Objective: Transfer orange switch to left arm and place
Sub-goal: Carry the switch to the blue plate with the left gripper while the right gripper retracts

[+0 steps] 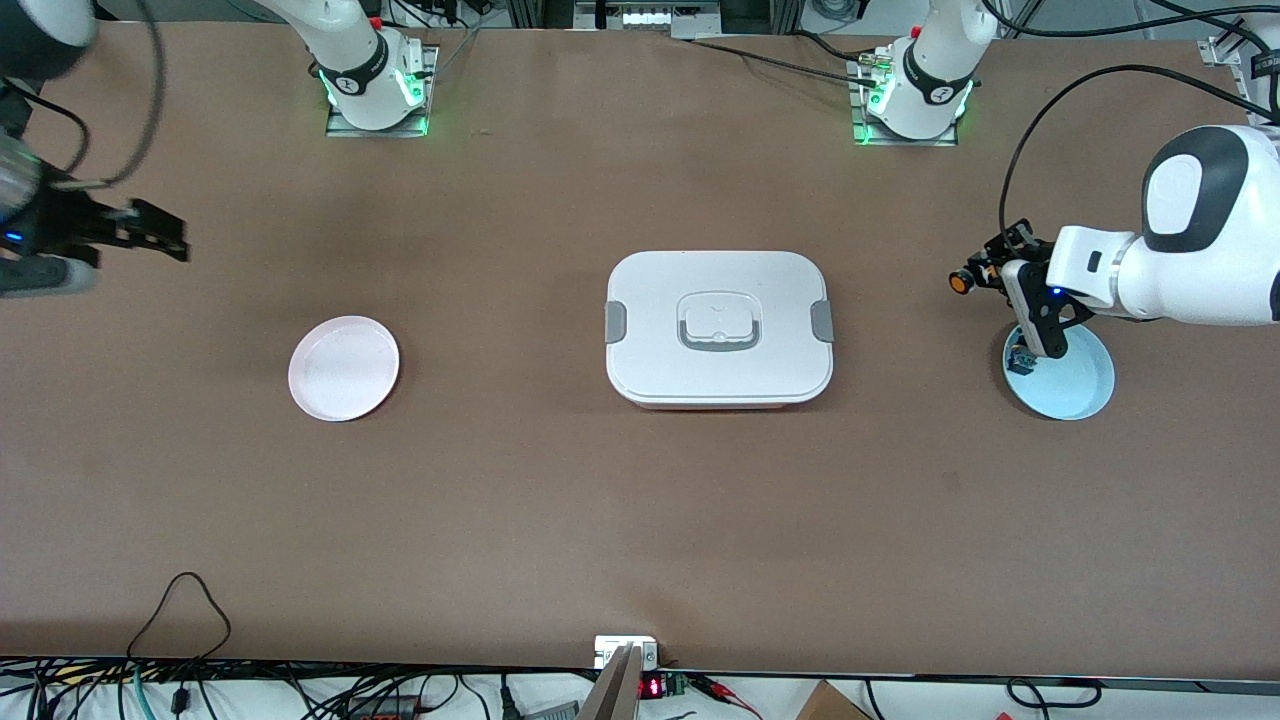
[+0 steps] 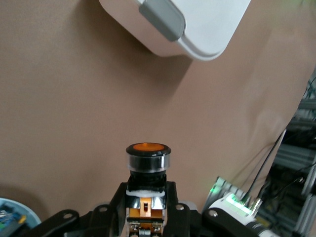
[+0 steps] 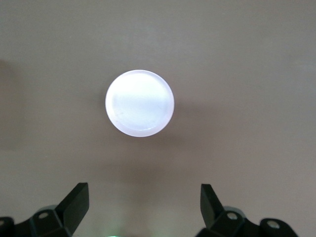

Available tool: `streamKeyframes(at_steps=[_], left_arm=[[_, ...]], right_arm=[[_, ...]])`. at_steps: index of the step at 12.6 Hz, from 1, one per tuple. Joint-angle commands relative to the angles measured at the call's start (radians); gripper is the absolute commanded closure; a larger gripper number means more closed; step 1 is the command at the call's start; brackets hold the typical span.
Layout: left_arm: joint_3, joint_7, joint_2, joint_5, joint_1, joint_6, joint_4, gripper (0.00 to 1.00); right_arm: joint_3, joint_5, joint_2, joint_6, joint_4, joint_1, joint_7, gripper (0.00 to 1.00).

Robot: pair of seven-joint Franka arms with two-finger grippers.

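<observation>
The left claw (image 1: 985, 275) hangs over the desk (image 1: 560, 500) just beside a plate (image 1: 1080, 385) at its arm's end. The box (image 1: 718, 328) lies mid-desk, between that claw and another plate (image 1: 343, 367) under the right claw (image 1: 165, 235).

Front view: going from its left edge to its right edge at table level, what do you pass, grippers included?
Right gripper, open, moving → pink plate → box → orange switch held in the shut left gripper → blue plate.
</observation>
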State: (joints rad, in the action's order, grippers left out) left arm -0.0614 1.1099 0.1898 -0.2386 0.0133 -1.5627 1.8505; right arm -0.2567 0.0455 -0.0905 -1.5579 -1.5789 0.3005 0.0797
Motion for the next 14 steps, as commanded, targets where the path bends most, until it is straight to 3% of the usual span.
streamKeyframes(at_steps=[1,10,14], left_arm=[[0.009,0.109,-0.010,0.112,-0.013,-0.016,-0.007,1.00],[0.008,0.346,0.062,0.278,-0.107,-0.198,-0.005,1.00],[0.006,0.507,0.120,0.294,-0.148,-0.321,-0.008,1.00]], right_arm=[[-0.016,-0.045,0.008,-0.004,0.014,-0.014,0.018,0.00],[-0.016,-0.079,0.002,-0.064,0.011,-0.050,0.088,0.00],[-0.013,-0.079,0.003,-0.064,0.013,-0.046,0.077,0.00]])
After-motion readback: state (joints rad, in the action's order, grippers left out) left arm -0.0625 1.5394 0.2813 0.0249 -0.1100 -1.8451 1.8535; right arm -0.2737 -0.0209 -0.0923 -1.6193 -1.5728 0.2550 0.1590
